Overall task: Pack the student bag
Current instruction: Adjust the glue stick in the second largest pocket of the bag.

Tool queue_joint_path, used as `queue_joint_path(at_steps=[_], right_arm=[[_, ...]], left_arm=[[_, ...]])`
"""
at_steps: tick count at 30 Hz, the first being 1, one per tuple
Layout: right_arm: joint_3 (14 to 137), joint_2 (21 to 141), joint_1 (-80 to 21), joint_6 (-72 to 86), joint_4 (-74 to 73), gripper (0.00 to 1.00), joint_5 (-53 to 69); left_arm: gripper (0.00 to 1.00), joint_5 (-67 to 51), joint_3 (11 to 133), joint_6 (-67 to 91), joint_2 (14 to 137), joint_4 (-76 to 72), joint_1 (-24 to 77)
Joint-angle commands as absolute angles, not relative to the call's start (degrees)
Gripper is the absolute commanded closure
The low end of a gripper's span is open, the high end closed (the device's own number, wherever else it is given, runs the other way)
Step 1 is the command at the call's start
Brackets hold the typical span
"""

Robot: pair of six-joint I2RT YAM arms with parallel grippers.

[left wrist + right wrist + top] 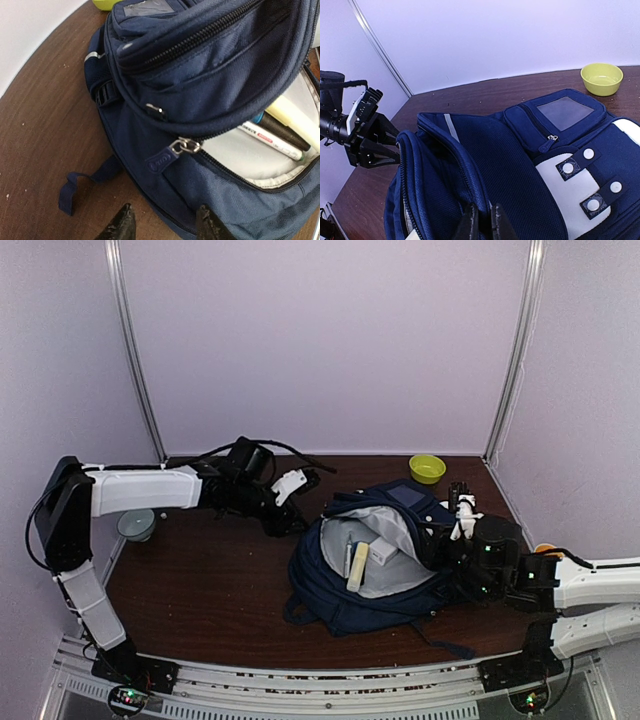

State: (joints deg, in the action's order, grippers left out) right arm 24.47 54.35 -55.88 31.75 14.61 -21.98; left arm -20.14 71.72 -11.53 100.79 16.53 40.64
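The student bag is a navy backpack lying open in the middle of the table, its light grey lining showing. Inside lie a yellow highlighter, a white pen and a white box. My left gripper is open at the bag's left edge, just below the silver zipper pull. One fingertip is over the wood, the other over the fabric. My right gripper is shut on the bag's upper opening rim, holding it up.
A yellow-green bowl stands at the back right, close behind the bag. A grey round dish sits at the table's left edge. A loose strap trails on the wood. Pale walls close in the back and both sides.
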Motion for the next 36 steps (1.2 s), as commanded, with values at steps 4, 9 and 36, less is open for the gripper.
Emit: queue_joint_path(at_steps=[4,9,36], right_arm=[[25.3,55.5,-54.3,32.9,12.2,1.0,-25.8],[25.5,55.8,-54.2,32.6,12.4,1.0,-25.0],[24.8,55.1,-54.3,32.7,12.7,1.0,-25.1]], left_arm=[[0.59,-13.8,68.4,-9.5,89.8,21.7,49.8],[0.58,-17.0,66.6,-4.2,86.0,23.2,56.6],[0.84,-16.7,72.9,3.7,102.0,14.9,66.3]])
